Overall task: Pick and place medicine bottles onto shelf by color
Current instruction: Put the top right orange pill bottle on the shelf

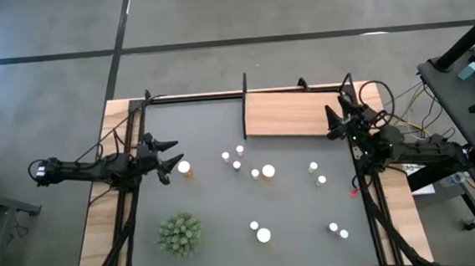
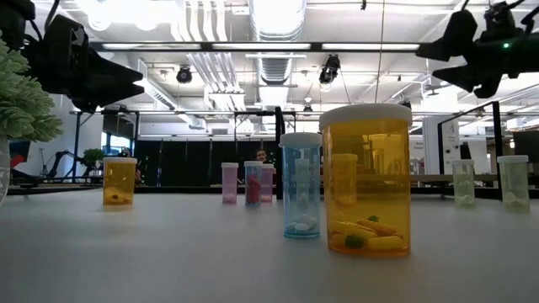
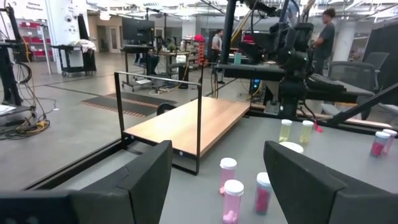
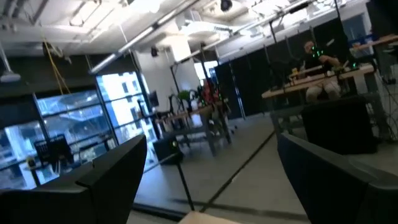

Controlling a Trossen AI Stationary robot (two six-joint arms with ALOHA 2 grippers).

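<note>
Left end effector (image 1: 170, 155) hovers at the mat's left side, fingers spread, holding nothing; an orange bottle (image 1: 184, 167) stands just beside it. Plant (image 1: 179, 234) near the worktop's front left. Remaining medicine bottles (image 1: 268, 172) stand scattered over the dark mat (image 1: 218, 218). Shelf (image 1: 291, 113) sits at the back, no bottles on it. Right end effector (image 1: 335, 119) at the shelf's right end, fingers wide, holding nothing.

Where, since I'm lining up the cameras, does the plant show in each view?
High view: plant on the mat's near left part.
Low view: at the left edge, close to the camera.
Left wrist view: not in it.
Right wrist view: not in it.
Shared landmark: the pink bottles, mid-table from above, centre background in the low view, ahead of the left wrist.
</note>
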